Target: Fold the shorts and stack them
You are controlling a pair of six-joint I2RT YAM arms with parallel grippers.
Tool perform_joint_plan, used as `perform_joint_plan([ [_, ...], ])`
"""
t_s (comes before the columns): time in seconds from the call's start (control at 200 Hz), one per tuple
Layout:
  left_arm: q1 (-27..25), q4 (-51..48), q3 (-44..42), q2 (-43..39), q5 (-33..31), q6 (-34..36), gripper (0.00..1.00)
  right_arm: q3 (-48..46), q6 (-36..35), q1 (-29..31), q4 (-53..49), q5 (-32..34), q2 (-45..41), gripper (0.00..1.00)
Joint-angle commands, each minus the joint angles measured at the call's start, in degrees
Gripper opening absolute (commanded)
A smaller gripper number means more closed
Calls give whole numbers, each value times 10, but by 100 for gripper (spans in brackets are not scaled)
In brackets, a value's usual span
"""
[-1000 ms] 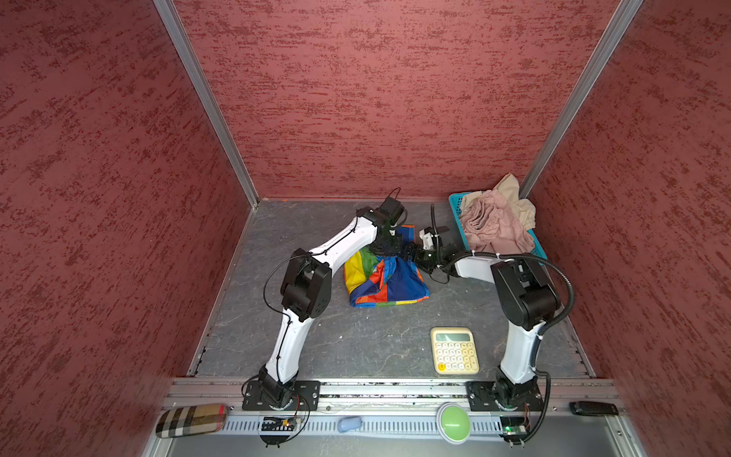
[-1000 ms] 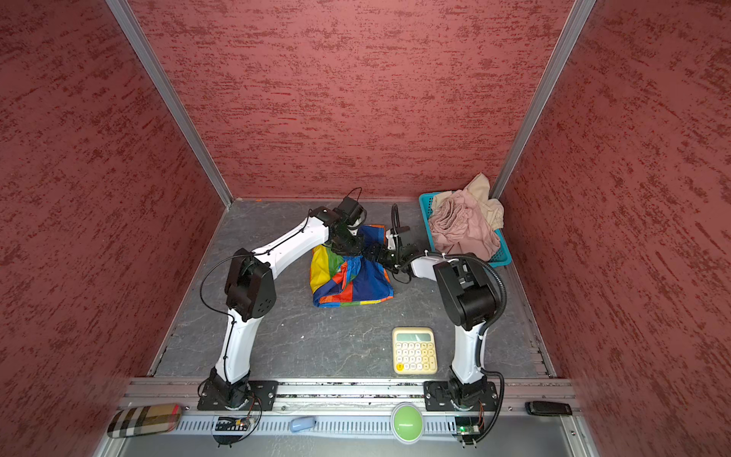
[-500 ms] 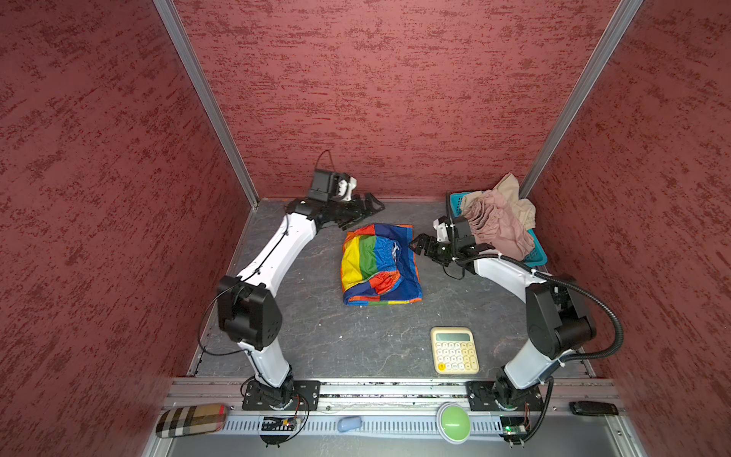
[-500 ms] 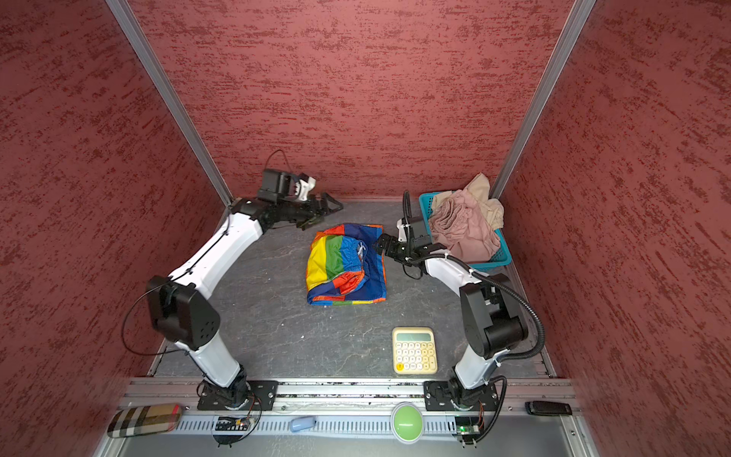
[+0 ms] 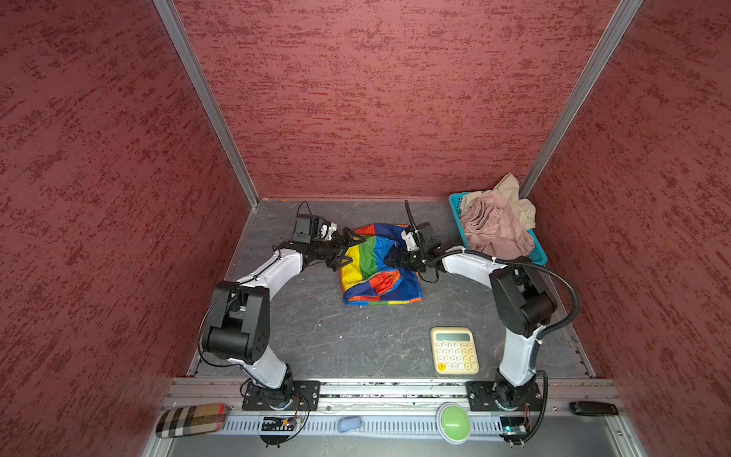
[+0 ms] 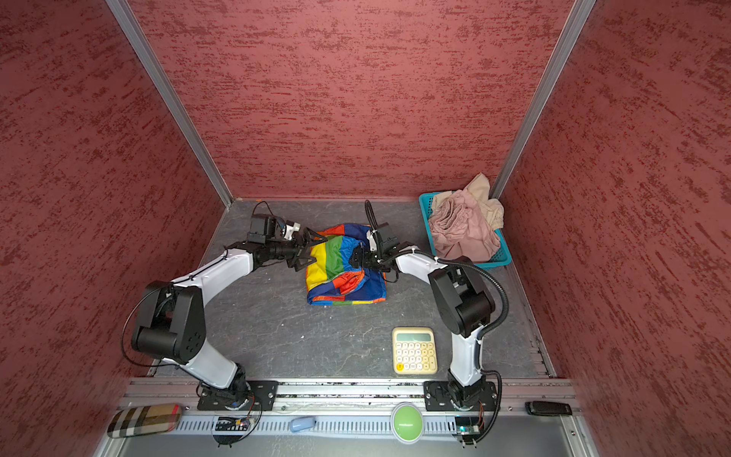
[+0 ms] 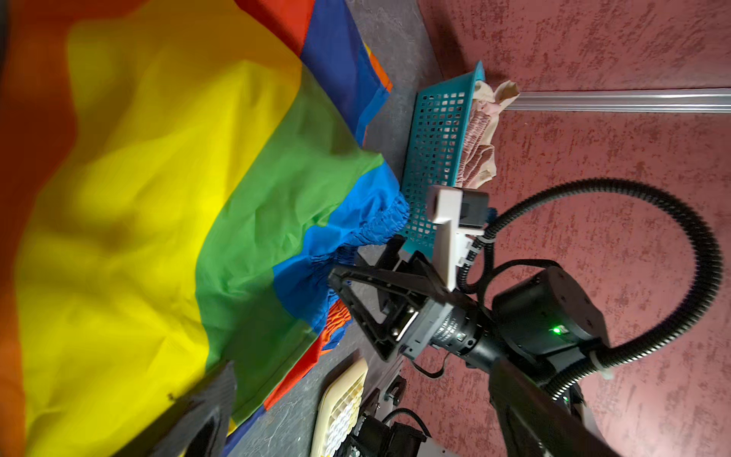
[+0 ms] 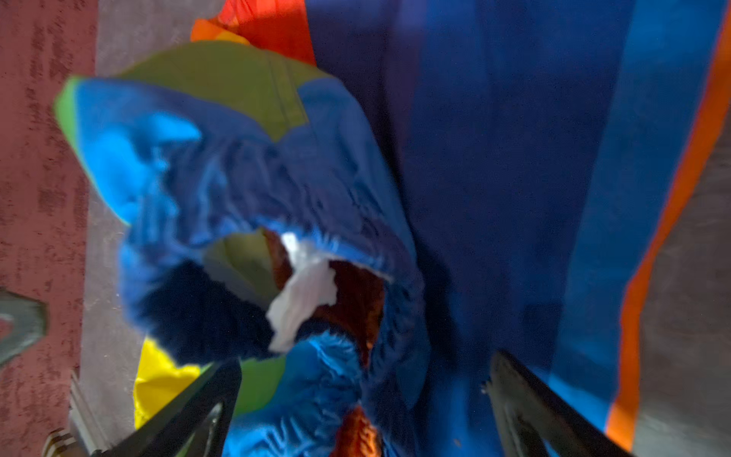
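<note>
Far left: left arm reaches in from the left side, left gripper (image 5: 353,249) (image 6: 317,250) with jaws spread wide, nothing clamped between them. Its tips sit at the left edge of the rainbow shorts (image 5: 372,273) (image 6: 336,277), over the yellow-orange panel; cannot tell whether they touch the cloth. In the left wrist view the rainbow shorts (image 7: 158,198) fill about the left half of the frame close under the camera, with one dark finger (image 7: 213,399) just above the yellow panel. Centre: the shorts lie loosely folded on the grey table (image 5: 316,336), rumpled, coloured stripes on top, orange and blue layers showing below, the gathered blue waistband bunched toward the right. Right of centre: right gripper (image 5: 389,257) (image 6: 355,257) (image 7: 364,269) opened wide too, gripping nothing, tips right at the blue waistband on the shorts' right side. In the right wrist view both fingers (image 8: 197,411) stand far apart with the bunched blue waistband and a white label just ahead of them, somewhat blurred. Nearer the front, calculator (image 5: 454,350) lies well apart from the shorts. Far right, back corner: teal basket (image 5: 540,253) holds pink shorts (image 5: 494,229) heaped over beige shorts (image 5: 514,190), unfolded, spilling over the rim.
</note>
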Motion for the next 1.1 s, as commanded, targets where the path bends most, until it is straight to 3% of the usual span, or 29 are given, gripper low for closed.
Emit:
perform_joint_plan([
  [0.0,-3,64,-3,18,23,-24,99,31,-17,18,-13,22,11,94],
  [0.316,1,54,-18,30,18,-18,99,101,-42,37,-90,100,34,53],
  [0.521,9,43,-25,30,14,-11,99,116,-59,38,-120,130,30,52],
  [0.661,9,47,-24,37,14,-12,100,102,-54,38,-87,93,34,51],
  [0.766,7,49,-24,39,14,-10,99,100,-43,39,-74,75,49,57],
  [0.872,4,53,-28,46,14,-11,99,101,-39,39,-62,67,63,52],
  [0.922,1,58,-30,51,15,-13,99,106,-38,39,-64,66,69,44],
  [1.027,-5,62,-34,56,14,-15,99,109,-35,39,-64,74,58,19],
  [1.092,-4,63,-33,54,13,-17,99,114,-36,39,-72,81,42,11],
])
